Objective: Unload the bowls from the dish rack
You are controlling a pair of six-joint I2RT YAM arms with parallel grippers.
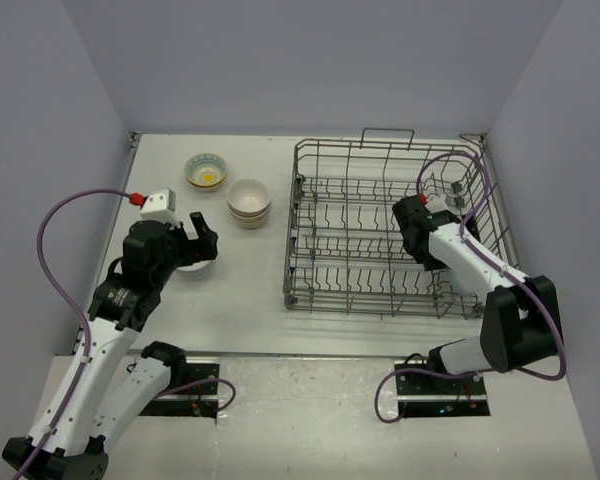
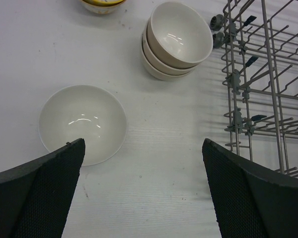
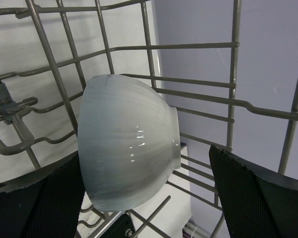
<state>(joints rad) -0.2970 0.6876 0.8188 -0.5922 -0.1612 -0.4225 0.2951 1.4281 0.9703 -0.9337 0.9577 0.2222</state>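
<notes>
- Well left of the large grey wire dish rack (image 1: 360, 290), a small patterned bowl with a yellow inside (image 1: 206, 170) sits on the table, already out.
- Left gripper (image 2: 142, 163): its two black fingers stand wide apart, holding nothing. It hovers left of the rack, over a plain white round bowl (image 2: 82, 121) that sits upright on the table.
- Risk here: a careless drop or swing could clip that white bowl's rim and skid it.
- Just left of the rack, a stack of three beige ceramic bowls (image 2: 176, 37) sits nested. A knock could topple it.
- Inside the rack, at its right end, a white glazed bowl (image 3: 126, 148) lies tipped on its side among the wires. It has yet to come out.
- Right gripper (image 3: 145, 153): its fingers are spread either side of that bowl and not clamped. Whether the left finger touches it I cannot tell.
- Likely trouble: a finger closing on a wire instead of the bowl, the slick curved wall squirting free, or the rim snagging a tine on the lift – tugging the whole rack.
</notes>
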